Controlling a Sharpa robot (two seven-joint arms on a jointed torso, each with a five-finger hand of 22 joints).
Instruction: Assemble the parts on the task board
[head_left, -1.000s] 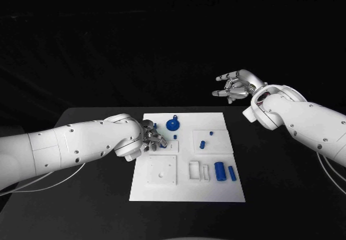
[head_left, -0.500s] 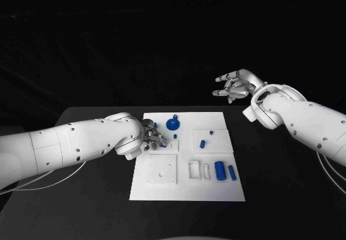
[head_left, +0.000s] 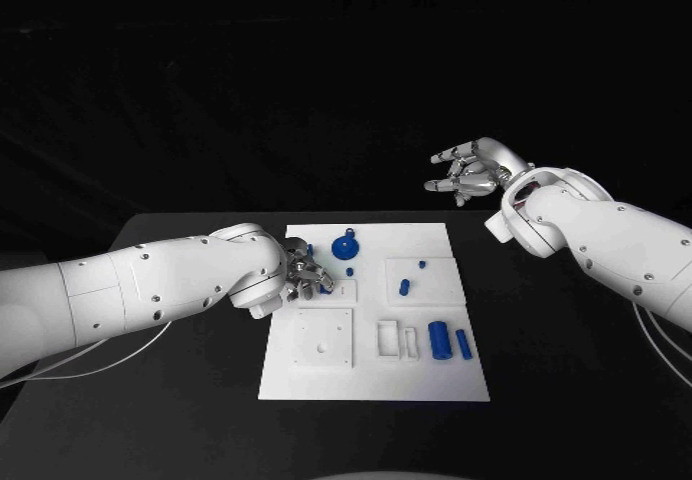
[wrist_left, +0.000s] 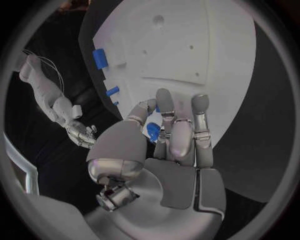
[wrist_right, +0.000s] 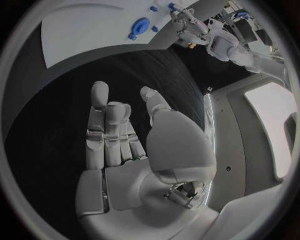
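My left hand (head_left: 303, 277) pinches a small blue part (wrist_left: 152, 131) over the task board (head_left: 375, 380), at its 10 o'clock area. My right hand (head_left: 469, 170) hovers off the board at 2 o'clock, fingers apart, holding nothing.

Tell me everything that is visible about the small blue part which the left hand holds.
The small blue part is a short, smooth piece that looks like plastic. In the left wrist view it sits pinched between the thumb and fingers of the left hand, which hide much of it, so its full shape cannot be told. It is held above the left side of the white task board; whether it touches the board is unclear.
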